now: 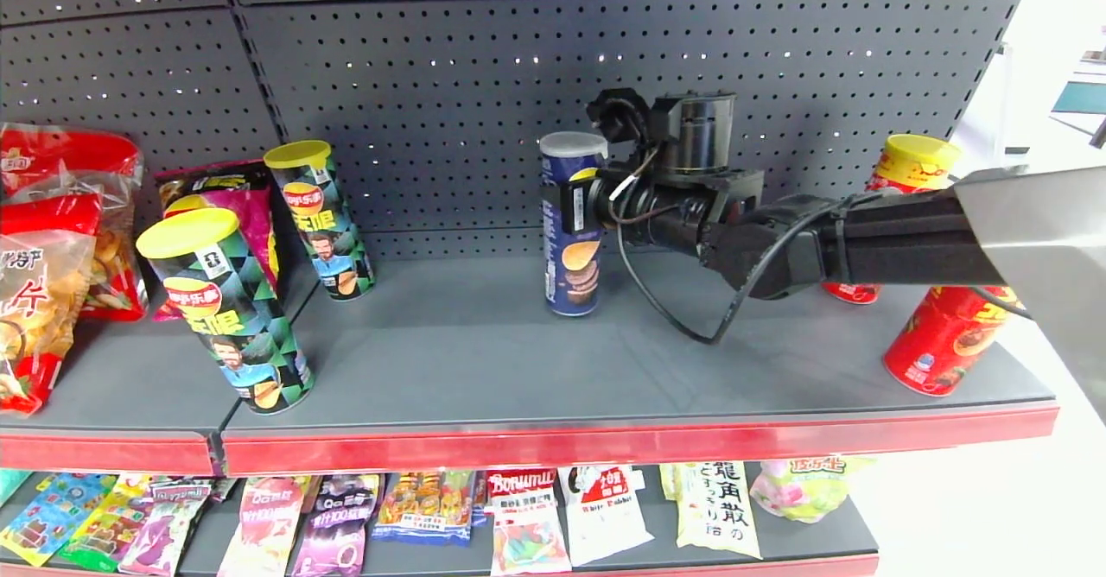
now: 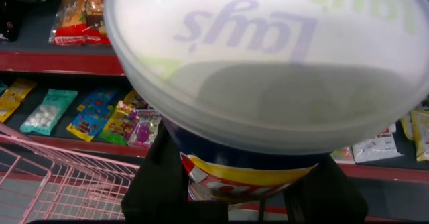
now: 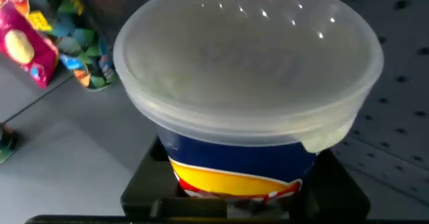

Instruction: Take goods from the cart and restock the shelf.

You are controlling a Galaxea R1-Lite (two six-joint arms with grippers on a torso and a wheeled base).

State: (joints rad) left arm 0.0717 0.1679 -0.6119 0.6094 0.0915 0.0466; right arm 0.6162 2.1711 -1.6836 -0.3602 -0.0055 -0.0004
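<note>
**Two blue cans held, one at the shelf**

Left end effector [image 2: 238,192]: closed on the left can [image 2: 268,63], fingers on both sides of the body below the lid. It hangs over the pink cart [image 2: 60,177], well apart from the shelf [image 1: 484,361].

On the shelf, L to R: bags [image 1: 52,240], two green cans [image 1: 229,318], then the right can [image 1: 572,270] upright mid-shelf near the back panel. Can't tell if its base is touching the shelf or just above it. Right end effector [image 1: 581,201] is clamped on its upper body from the side. Red cans [image 1: 942,335] stand at the far right.

Look: tall narrow tube, blue wrap w/ yellow-red band, cloudy clear snap lid.

Handling (judged): light, stiff thin-walled tube, smooth and prob. slippery. Contents are fragile and the wall dents under a hard squeeze. Grip the body around the middle, not the lid, which could pop off. Tall w/ a small base, so it tips easily.
</note>
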